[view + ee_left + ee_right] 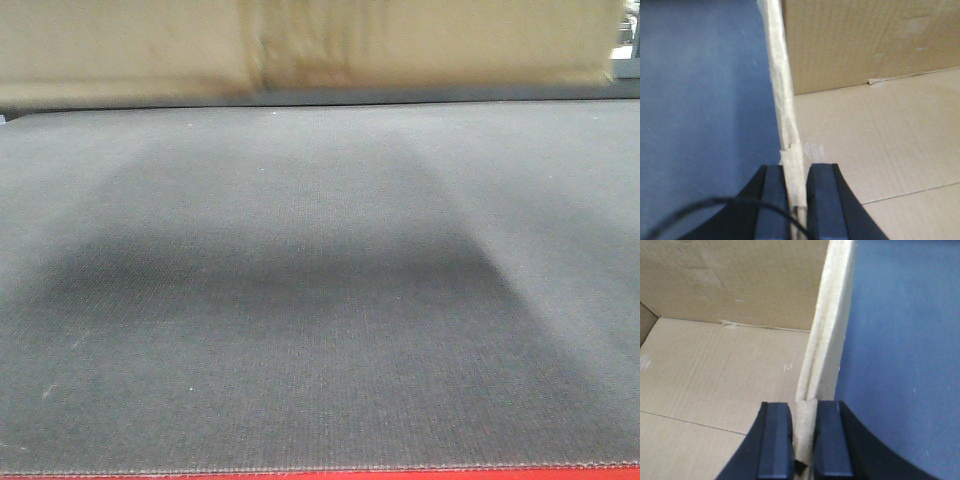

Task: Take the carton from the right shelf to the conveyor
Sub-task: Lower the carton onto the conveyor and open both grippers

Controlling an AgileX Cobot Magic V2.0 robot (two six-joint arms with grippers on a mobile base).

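My left gripper (pixel 796 200): black, matte, two blocky flat-faced halves that flare wide toward the base.
My right gripper (pixel 802 440): the same black pair, squared tips, smooth sloping outer shoulders.
My cable (pixel 715 201): thin, black, curved in an arc.

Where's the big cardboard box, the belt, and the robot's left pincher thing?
carton (pixel 130 45): front view, its brown side face, left of the seam.
conveyor (pixel 320 300): front view, the middle of the dark woven belt.
left gripper (pixel 796 172): left wrist view, the spot where it pinches the carton's wall edge.
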